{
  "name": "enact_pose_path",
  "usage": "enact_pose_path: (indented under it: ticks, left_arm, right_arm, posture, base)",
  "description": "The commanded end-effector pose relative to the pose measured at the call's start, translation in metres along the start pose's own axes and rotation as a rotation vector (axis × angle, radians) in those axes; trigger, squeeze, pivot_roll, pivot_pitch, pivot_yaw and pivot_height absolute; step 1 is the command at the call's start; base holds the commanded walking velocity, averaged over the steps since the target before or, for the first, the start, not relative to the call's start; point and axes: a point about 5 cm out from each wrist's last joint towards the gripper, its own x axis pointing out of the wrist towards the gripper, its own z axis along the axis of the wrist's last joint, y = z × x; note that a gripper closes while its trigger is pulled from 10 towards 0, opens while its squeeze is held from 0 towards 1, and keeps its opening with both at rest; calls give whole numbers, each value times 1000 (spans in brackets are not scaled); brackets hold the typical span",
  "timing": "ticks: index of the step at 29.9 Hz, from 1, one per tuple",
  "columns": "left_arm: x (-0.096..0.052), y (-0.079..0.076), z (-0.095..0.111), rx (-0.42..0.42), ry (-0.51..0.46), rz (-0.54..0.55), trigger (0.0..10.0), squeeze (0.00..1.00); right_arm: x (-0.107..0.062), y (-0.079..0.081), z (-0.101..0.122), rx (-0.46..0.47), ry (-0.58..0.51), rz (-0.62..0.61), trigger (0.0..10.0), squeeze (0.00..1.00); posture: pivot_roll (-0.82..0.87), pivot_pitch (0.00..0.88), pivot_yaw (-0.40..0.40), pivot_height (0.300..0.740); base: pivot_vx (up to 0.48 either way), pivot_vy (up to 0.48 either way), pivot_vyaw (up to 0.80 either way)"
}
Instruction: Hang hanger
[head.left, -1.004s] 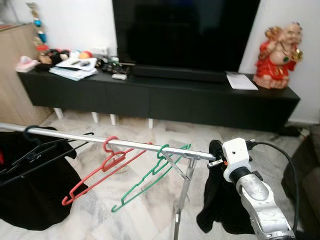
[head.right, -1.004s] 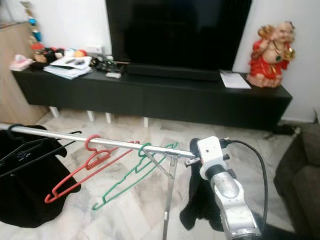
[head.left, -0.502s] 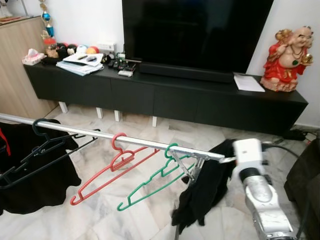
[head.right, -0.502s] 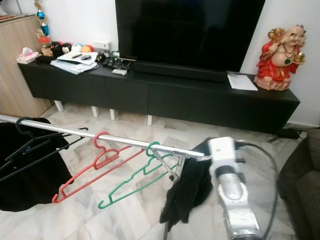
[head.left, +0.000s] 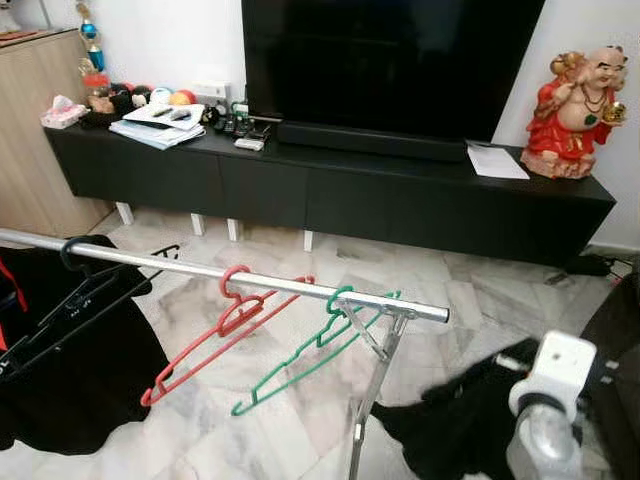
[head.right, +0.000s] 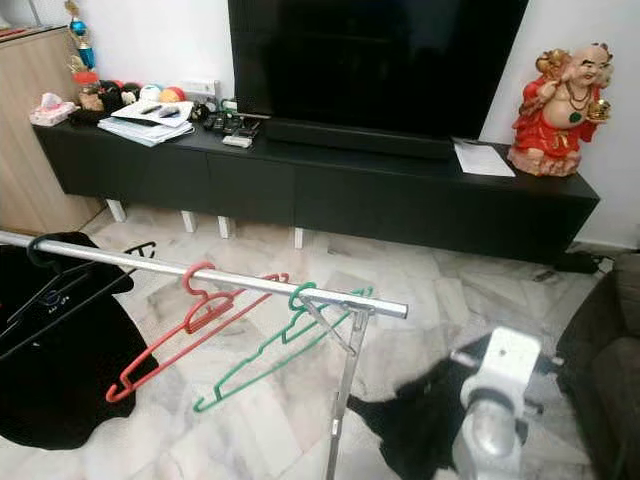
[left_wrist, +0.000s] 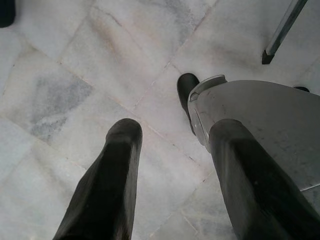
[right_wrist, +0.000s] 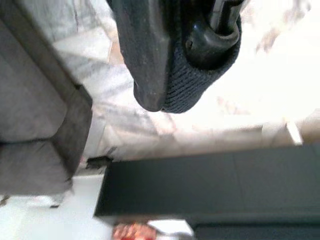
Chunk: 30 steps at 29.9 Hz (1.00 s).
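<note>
Garment (head.left: 462, 428), dark and knitted, is clamped with a black hanger (right_wrist: 220, 30) in the right gripper (right_wrist: 185, 55), low at five o'clock below the rail (head.left: 250, 279). Red hanger (head.left: 215, 325) and green hanger (head.left: 310, 350) are hung there. Left gripper (left_wrist: 172, 150) jaws are parted over marble floor (left_wrist: 75, 75).

rail (head.left: 250, 279): shiny metal | red hanger (head.left: 215, 330) & green hanger (head.left: 310, 352): smooth plastic | floor (head.left: 470, 300): glossy marble | garment (head.left: 460, 425): matt blk knit cloth
</note>
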Motion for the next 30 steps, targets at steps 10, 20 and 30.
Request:
enact_pose_path:
  ticks: [10,20,30]
  left_arm:
    - [-1,-7,-7,0,25,-20,10000,0]
    - [-1,-5,-8,-1,26,-12,10000,0]
    - [-1,-4,-8,-6,33,-7,10000,0]
  right_arm:
    - [-4,11,-81,-22,326,129,10000,0]
    - [-20,12,-123,-37,451,211,10000,0]
    - [-43,5,-151,-175,529,283,10000,0]
  posture:
    - [-25,6,-27,740]
    - [-11,11,-17,740]
    - [0,12,-17,740]
  base:
    - [0,0,0]
    - [0,0,0]
    - [0,0,320]
